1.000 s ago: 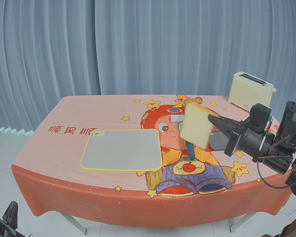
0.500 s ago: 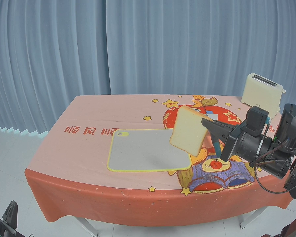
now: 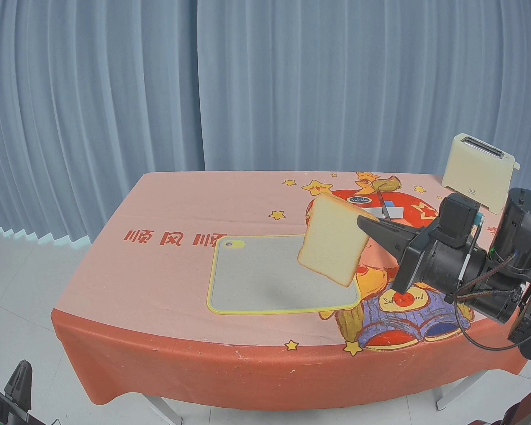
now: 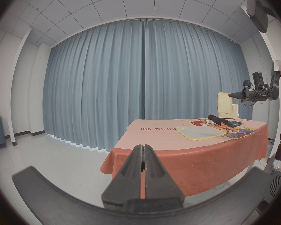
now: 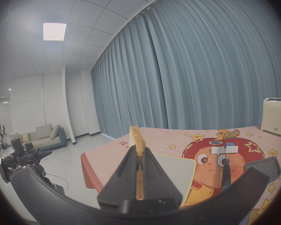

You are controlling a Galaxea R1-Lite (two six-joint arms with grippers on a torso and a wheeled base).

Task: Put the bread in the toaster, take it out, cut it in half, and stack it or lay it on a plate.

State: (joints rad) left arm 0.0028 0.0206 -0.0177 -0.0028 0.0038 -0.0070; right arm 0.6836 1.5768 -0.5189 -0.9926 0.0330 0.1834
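Gripping one slice of bread (image 3: 331, 240) by its edge with the right end effector (image 3: 361, 222), clenched on the crust and holding the slice upright in the air just off the tips. Holding it over the right edge of the cutting board (image 3: 259, 275), which lies below and ahead of the tips, with the toaster (image 3: 479, 171) well behind and to the right of the end effector. Judged to be the laying-down ahead of the cut: best done by lowering slowly toward the middle of the board, tilting the slice flat before letting go, and releasing only on full contact with the board, so as to avoid a drop on edge or an overhang. Worth keeping clear of the knife (image 5: 225, 171), lying on the bench just below the end effector, beside a dark flat tray (image 5: 265, 167). Left end effector (image 4: 142, 172) clenched on nothing, hanging low, with the bench well ahead of it. Counted: one slice of bread, one toaster, one cutting board, one knife, one dark tray, two end effectors
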